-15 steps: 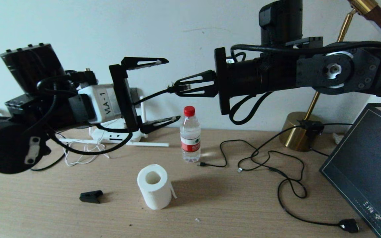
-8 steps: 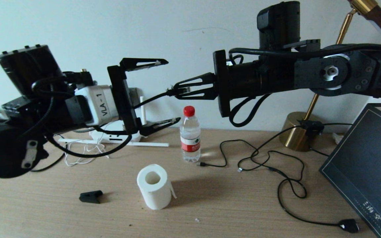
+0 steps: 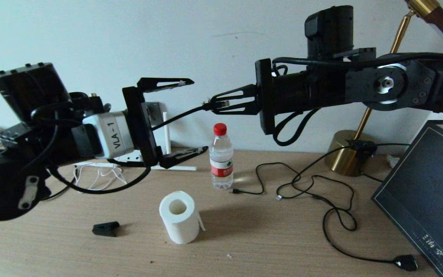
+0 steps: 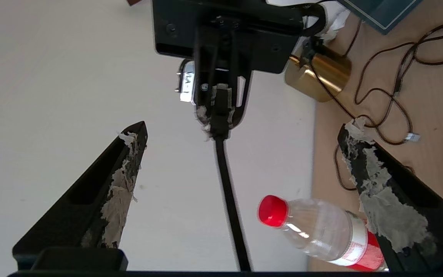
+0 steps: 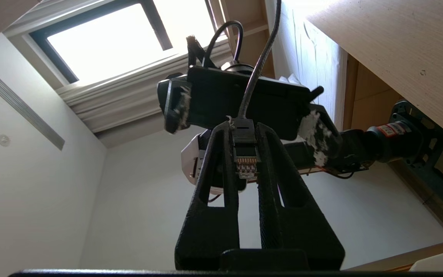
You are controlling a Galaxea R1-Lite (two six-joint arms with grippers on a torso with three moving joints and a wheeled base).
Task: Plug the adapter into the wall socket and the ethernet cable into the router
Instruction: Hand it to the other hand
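Observation:
My right gripper (image 3: 214,104) is held high over the table, shut on the clear clip connector (image 5: 245,161) of the black ethernet cable (image 3: 179,114). The cable runs left, between the fingers of my open left gripper (image 3: 195,115). That gripper faces the right one and holds nothing. Behind the left gripper, the router is mostly hidden: one upright antenna (image 3: 165,132) and one lying flat (image 3: 179,168) show. The grey wall socket (image 3: 154,109) peeks out on the wall beside them. The adapter is hidden; only its thin white cord (image 3: 98,175) shows.
A red-capped water bottle (image 3: 221,157) stands under the grippers. In front of it are a white paper roll (image 3: 179,216) and a small black clip (image 3: 106,228). Black USB cables (image 3: 313,188), a brass lamp base (image 3: 346,154) and a dark book (image 3: 425,196) fill the right.
The right gripper has shifted slightly right with the connector still in it. The left arm has dropped a little, its gripper still open around the cable.

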